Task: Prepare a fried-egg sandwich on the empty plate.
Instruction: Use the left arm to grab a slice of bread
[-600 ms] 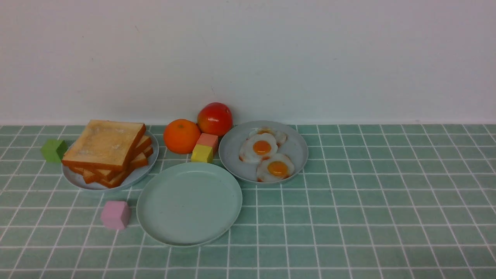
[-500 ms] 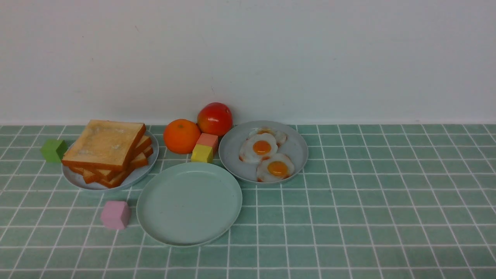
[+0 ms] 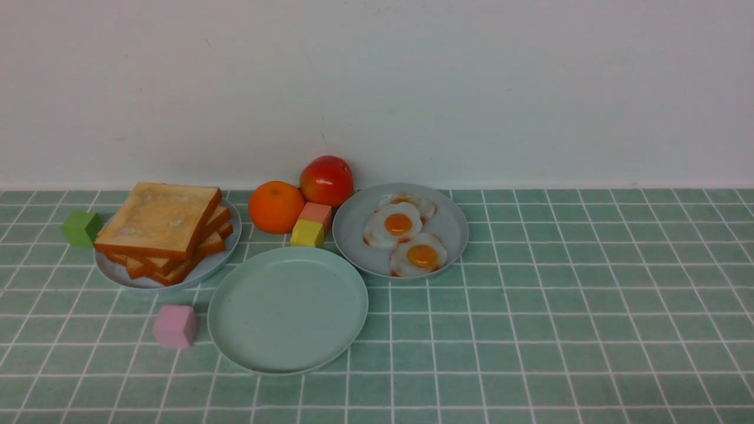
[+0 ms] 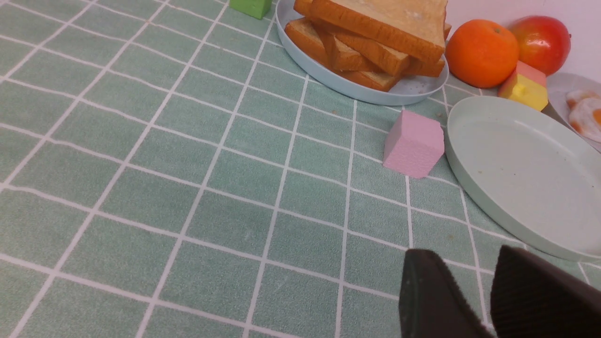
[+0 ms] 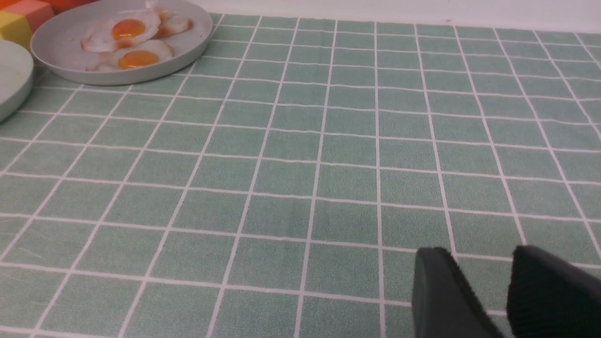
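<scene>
Left wrist view alone shows left claw (image 4: 465,263).

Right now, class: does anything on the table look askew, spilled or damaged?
The toast stack on the left plate is askew: slices fanned at different angles, top one tilted. The fried eggs overlap. Nothing looks spilled or broken.

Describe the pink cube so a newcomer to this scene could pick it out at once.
On the green checked tablecloth, find the round pale mint-green empty plate nearest the front camera. Just off its left edge, in front of the plate of stacked toast, stands the pale pink cube. It is the only pink block; the green cube, yellow cube and salmon cube sit farther back.
</scene>
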### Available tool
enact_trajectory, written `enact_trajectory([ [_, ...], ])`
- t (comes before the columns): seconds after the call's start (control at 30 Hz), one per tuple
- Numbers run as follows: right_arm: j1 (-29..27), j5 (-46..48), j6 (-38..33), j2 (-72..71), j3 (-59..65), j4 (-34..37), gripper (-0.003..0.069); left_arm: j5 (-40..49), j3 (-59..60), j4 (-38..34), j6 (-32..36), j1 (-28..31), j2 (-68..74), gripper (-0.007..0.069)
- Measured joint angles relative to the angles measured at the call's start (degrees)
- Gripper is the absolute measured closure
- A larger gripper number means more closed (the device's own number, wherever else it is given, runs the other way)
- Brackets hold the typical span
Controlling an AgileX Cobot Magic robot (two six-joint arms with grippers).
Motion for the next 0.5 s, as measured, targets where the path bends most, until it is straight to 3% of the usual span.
enact_trajectory([
  [0.13,0.0,0.0,0.0,0.0,0.0,0.0,0.0419,-0.8,0.0,-0.7,-0.4,0.0,0.0,0.0400],
  [0.3,0.0,0.0,0.0,0.0,0.0,0.0,0.0419,-10.6,0.0,-12.6,-7.6,0.0,0.0,0.0396],
  [0.5,0.0,0.0,0.0,0.0,0.0,0.0,0.0419,-21.9,0.0,-22.0,-10.7,0.0,0.0,0.0393],
])
